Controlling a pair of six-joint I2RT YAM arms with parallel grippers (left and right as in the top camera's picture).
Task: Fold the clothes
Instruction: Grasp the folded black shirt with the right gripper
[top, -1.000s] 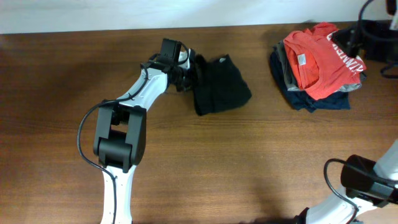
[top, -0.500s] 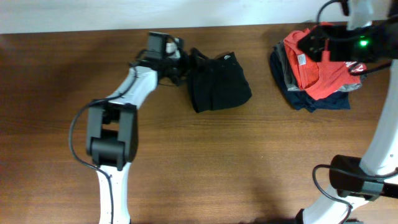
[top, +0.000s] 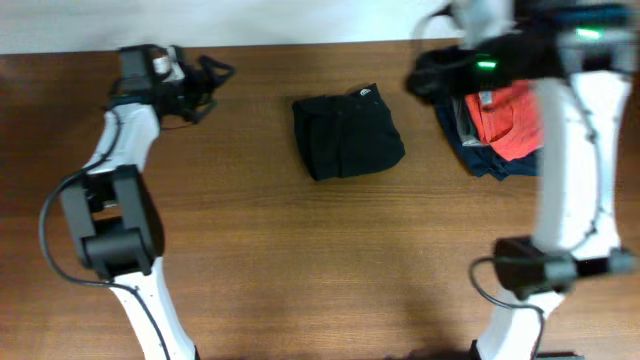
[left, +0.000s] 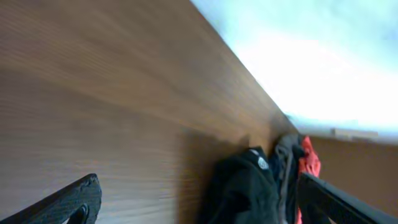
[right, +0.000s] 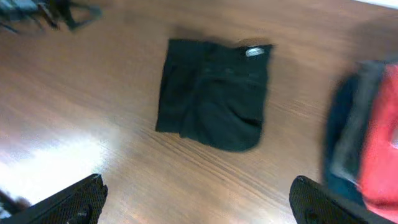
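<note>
Black T-shirt (top: 347, 137): one item, folded into a compact, roughly square bundle, lying flat on the wooden table (top: 300, 250) at upper centre of the overhead frame. A small white logo (top: 366, 92) is showing at its top edge. Nothing is touching it. In the right wrist view the bundle (right: 214, 93) is sitting at upper centre, with the logo (right: 253, 51) at its upper right corner.

Left gripper (top: 218, 88): hovering at the upper left of the overhead frame, well apart from the T-shirt, with its fingers pointing toward the right. The jaws are standing wide apart and holding nothing. In the left wrist view (left: 198, 183) the two dark fingers are framing bare tabletop at the lower corners, with the T-shirt (left: 242, 190) lying beyond them at lower centre.

Right gripper (top: 432, 75): blurred, hanging at the upper right of the overhead frame, between the T-shirt and the stacked garments. In the right wrist view (right: 198, 182) the jaws are spreading wide and empty.

Garment pile (top: 490, 150): sitting at the upper right of the overhead frame, a red-orange shirt (top: 505, 125) lying on top of grey and navy pieces, apart from the T-shirt.
</note>
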